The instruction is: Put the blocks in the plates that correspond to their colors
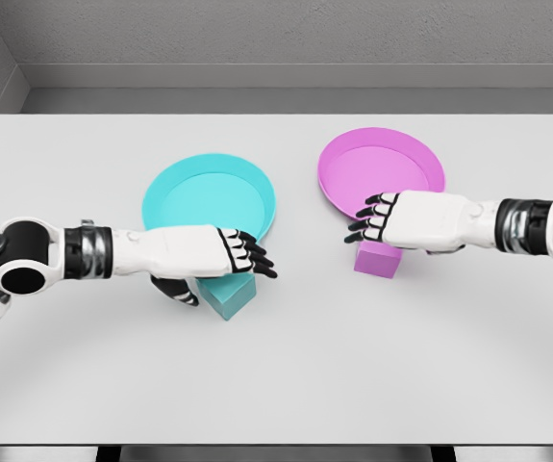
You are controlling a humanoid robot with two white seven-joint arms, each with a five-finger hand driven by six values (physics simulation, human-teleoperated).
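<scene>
A round cyan plate (209,197) lies flat on the worktop; a cyan block (231,295) sits at its 6 o'clock, just off the rim. A round pink plate (377,168) lies at 3 o'clock of the cyan one, with a pink block (376,259) at its own 6 o'clock edge

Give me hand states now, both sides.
Left hand: over the cyan block, thumb beside it; grasp cannot be told.
Right hand: over the pink block, fingers extended; grasp cannot be told.

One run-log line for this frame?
left hand over teal block | right hand over pink block | teal plate, pink plate hold nothing | neither grasp confirmed
</scene>
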